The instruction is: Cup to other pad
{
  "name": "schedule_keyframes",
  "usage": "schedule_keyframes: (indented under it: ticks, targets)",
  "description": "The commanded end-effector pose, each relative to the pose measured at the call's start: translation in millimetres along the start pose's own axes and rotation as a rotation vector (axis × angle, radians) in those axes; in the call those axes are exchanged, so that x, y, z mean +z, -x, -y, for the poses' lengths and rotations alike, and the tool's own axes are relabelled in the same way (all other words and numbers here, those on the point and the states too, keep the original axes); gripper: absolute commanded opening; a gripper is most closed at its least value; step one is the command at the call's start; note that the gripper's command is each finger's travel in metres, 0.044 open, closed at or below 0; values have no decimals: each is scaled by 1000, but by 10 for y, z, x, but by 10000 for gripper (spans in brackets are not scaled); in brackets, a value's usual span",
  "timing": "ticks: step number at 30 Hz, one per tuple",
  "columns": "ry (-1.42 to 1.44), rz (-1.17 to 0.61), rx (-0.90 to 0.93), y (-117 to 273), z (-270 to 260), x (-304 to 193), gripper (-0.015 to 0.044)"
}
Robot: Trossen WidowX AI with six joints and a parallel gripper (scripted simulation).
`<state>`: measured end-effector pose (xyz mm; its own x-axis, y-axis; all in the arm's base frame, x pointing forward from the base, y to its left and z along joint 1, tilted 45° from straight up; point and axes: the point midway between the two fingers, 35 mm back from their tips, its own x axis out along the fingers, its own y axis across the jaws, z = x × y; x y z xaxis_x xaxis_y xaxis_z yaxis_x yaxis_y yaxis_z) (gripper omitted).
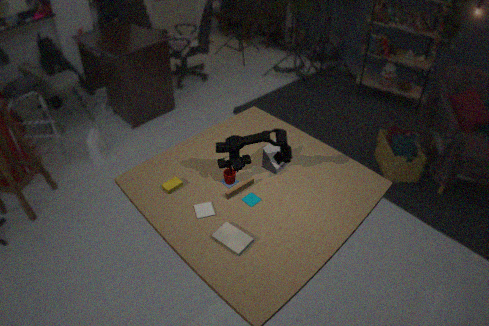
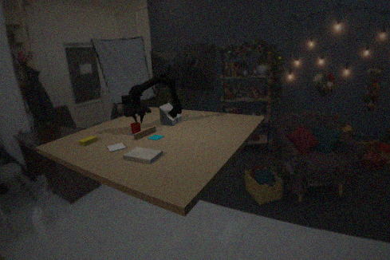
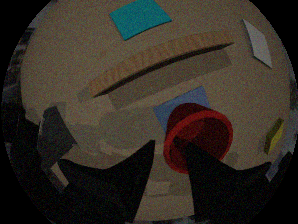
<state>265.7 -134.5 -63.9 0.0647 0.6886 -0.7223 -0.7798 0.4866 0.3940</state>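
The red cup [image 1: 229, 177] [image 2: 135, 128] [image 3: 220, 118] stands upright on the blue pad [image 3: 197, 95]. Its inside is dark, and I cannot make out marbles. The teal pad [image 1: 251, 200] [image 2: 155, 137] [image 3: 140, 19] lies bare on the other side of the wooden bar. My gripper [image 2: 139, 120] [image 3: 171, 145] is partly open with nothing between its fingers. It points down just above the cup; in the wrist view one fingertip overlaps the cup's mouth and the other is beside the rim.
A low wooden bar [image 1: 240, 188] [image 2: 145, 132] [image 3: 162, 57] stands between the two pads. A grey wedge-like block [image 1: 271, 160] is near the arm. A white tile [image 1: 204, 210] [image 2: 116, 147] [image 3: 258, 44], a yellow block [image 1: 172, 185] [image 2: 88, 140] and a pale flat box [image 1: 233, 238] [image 2: 143, 155] lie farther off.
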Motion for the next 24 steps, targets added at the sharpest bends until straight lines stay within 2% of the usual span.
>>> schedule_keyframes:
  ticks: [1,22,24]
  targets:
    - [-5,5,0,-72,-3,5,148]
    - [-4,7,1,-349,-25,9,148]
    - [0,2,3,-330,-25,6,95]
